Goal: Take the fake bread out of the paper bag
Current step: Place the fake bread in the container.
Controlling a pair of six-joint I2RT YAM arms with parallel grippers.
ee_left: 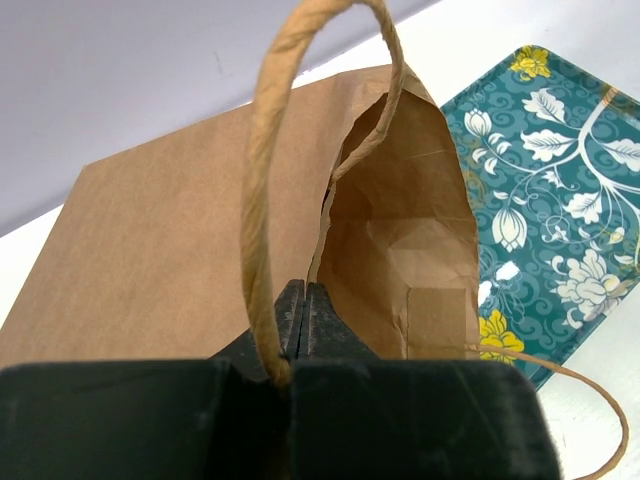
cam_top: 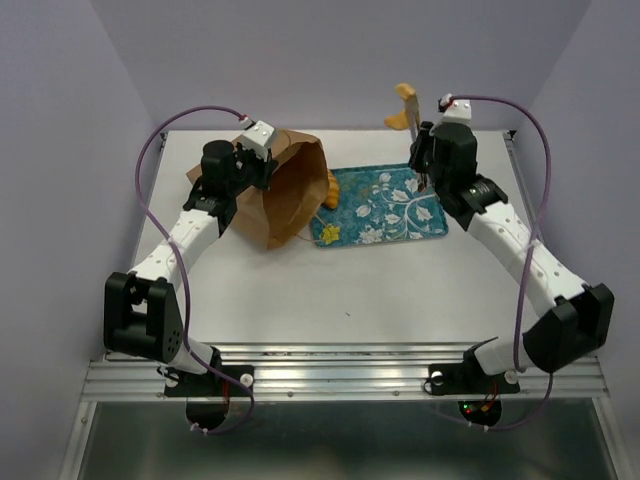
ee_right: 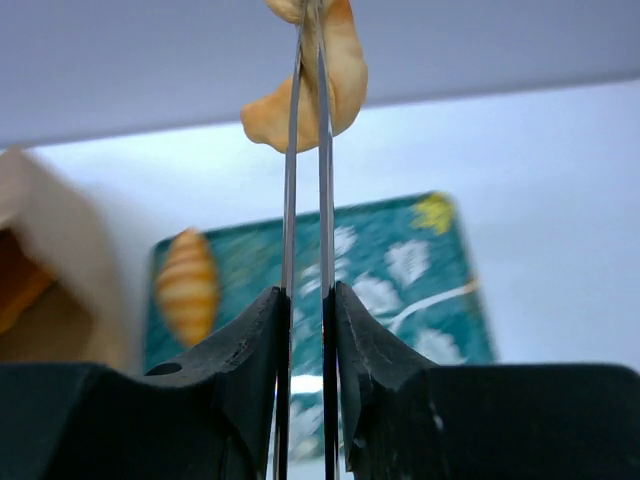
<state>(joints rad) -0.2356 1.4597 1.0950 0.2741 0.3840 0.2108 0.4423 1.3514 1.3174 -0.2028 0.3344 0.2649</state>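
Right gripper (ee_right: 305,295) squeezes metal tongs (ee_right: 290,180) on a croissant (ee_right: 340,80) (light, glossy, likely slippery), so pinch it mid-body, while left gripper (ee_left: 305,300) clamps the paper bag (ee_left: 170,230).

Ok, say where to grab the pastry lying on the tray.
Pinch the pastry across its narrow middle, coming down from above over the open tray. It lies flat and elongated at the tray end next to the bag mouth, so the bag likely blocks that side.
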